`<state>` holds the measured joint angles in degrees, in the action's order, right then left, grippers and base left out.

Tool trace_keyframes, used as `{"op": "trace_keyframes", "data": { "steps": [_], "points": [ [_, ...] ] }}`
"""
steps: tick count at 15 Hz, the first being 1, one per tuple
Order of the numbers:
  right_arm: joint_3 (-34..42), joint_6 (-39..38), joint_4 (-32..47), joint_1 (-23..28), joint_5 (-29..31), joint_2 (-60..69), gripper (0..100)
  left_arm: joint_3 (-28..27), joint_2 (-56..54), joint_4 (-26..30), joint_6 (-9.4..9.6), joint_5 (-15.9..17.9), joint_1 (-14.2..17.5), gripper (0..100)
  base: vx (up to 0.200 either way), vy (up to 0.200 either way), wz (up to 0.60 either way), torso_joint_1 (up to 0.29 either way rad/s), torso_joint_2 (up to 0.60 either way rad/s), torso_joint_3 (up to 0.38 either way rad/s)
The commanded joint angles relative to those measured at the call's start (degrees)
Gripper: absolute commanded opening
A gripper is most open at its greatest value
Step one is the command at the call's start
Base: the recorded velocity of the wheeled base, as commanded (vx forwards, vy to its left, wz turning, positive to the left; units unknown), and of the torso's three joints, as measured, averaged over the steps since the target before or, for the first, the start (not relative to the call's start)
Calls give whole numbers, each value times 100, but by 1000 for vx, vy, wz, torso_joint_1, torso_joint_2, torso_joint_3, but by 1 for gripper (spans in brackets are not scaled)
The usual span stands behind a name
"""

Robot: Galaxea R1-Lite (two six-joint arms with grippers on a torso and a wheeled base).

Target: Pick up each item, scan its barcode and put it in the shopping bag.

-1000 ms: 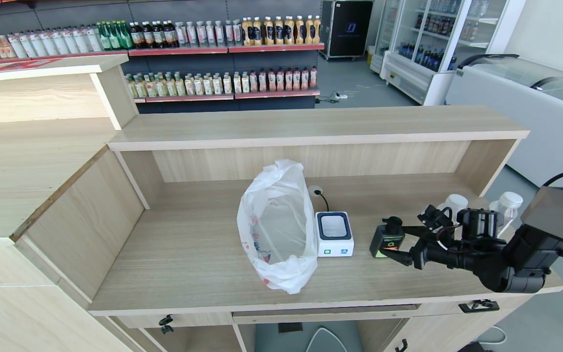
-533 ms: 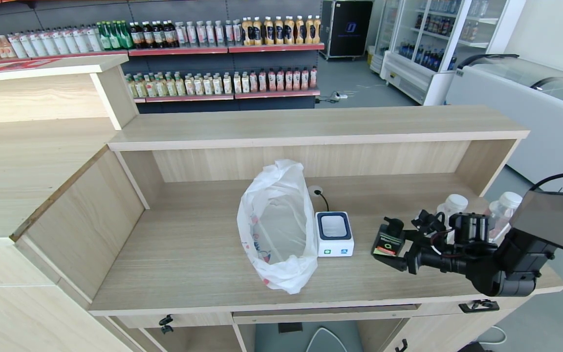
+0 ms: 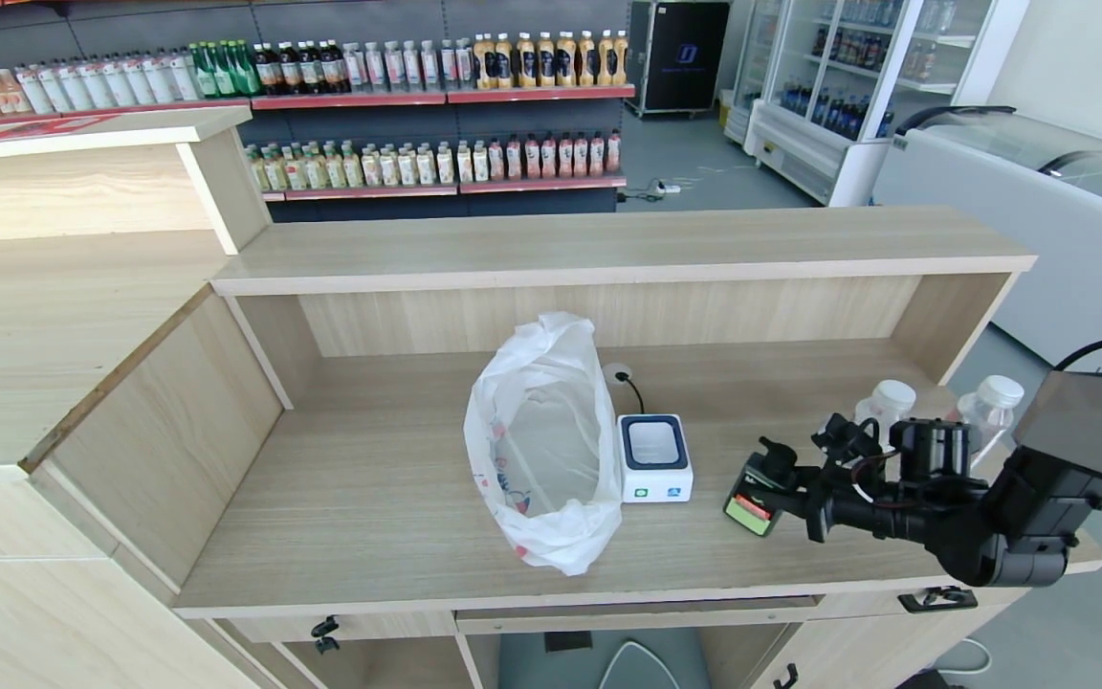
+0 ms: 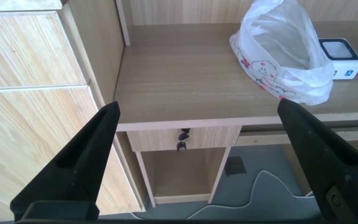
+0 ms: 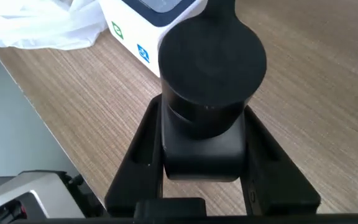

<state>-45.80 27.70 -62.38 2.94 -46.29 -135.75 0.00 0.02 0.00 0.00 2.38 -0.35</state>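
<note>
My left pincer (image 4: pixel 197 109) hangs off the front left corner of the worktop (image 4: pixel 185 81), its two fingers spread wide with nothing between them. The shopping bag (image 3: pixel 539 450) sits well to the left of my right pincer (image 3: pixel 781 488), mouth open toward me, and I make out no item inside it. The scanner (image 3: pixel 654 457) stands touching the bag's right side, between the bag and the right pincer, with a small gap of bare wood before the pincer's tips.

The right pincer is closed on a dark bottle (image 3: pixel 754 498) with a black cap, one finger down each flank of its body. The bottle is tilted, its labelled base turned toward the scanner side. I cannot tell whether the base has cleared the wood. Behind that pincer and to its right, two white-capped bottles (image 3: pixel 888 400) stand upright on the worktop, untouched.

By my reckoning the task is barely begun. The first item is gripped but not yet over the scanner window, so its scan and bagging remain, and then both white-capped bottles need the same treatment
</note>
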Motion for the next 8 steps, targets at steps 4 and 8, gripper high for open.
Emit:
{"op": "trace_keyframes", "data": {
  "steps": [4, 8],
  "points": [
    [643, 456, 68, 330, 173, 1543, 0, 0, 6, 0, 0, 0, 0, 100, 0, 0, 0, 0, 0, 0],
    [1477, 2328, 578, 444, 744, 3864, 0, 0, 6, 0, 0, 0, 0, 100, 0, 0, 0, 0, 0, 0]
  ]
}}
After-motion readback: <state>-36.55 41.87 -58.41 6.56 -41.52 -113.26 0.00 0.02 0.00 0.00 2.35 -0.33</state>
